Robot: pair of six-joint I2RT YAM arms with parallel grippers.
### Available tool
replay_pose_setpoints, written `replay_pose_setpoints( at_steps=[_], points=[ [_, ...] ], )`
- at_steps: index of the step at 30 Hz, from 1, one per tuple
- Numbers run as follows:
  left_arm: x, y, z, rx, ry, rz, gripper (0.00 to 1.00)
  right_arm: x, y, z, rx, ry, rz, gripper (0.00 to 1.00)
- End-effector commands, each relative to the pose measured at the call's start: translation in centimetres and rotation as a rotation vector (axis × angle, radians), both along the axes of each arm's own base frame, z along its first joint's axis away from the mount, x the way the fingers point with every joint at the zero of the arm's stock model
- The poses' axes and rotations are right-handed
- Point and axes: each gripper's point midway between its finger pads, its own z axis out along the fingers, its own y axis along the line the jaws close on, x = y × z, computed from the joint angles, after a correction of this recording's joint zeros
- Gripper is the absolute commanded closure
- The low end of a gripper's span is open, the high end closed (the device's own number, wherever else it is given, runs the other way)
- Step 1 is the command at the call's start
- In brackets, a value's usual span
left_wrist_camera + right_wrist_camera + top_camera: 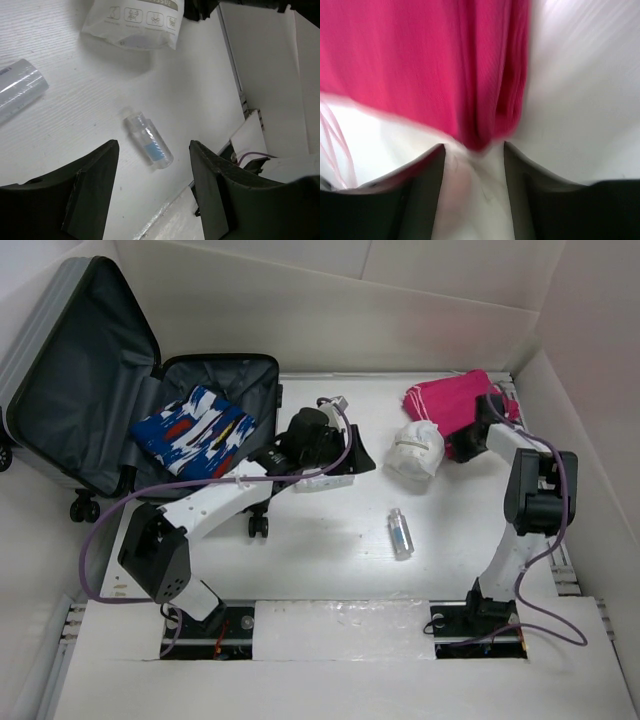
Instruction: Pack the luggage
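Right gripper [474, 150]: fingers narrow, straddling a folded edge of the pink cloth [420, 60]; view blurred, cannot tell if it is pinched. Left gripper [152, 150]: jaws apart, empty, high above the table. Luggage [60, 390] lies open at far left, lid up, patterned blue cloth [193, 430] in its base. Judgement: shell rigid and bulky, may roll on its wheels; steady it by the base rim, load from above

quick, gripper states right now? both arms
Left gripper: open, holding nothing.
Right gripper: at the edge of the pink cloth; view blurred, cannot tell whether it grips.
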Motion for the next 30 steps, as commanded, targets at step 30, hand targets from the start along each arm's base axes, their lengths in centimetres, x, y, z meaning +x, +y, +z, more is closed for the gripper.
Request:
replay_pose_setpoints(
  at_steps=[30],
  points=[
    [12.5,-13.4,0.6,0.223,-0.28,-0.044,0.32,-15.6,2.5,16.0,-0.141,-0.286,0.229,0.13]
  ],
)
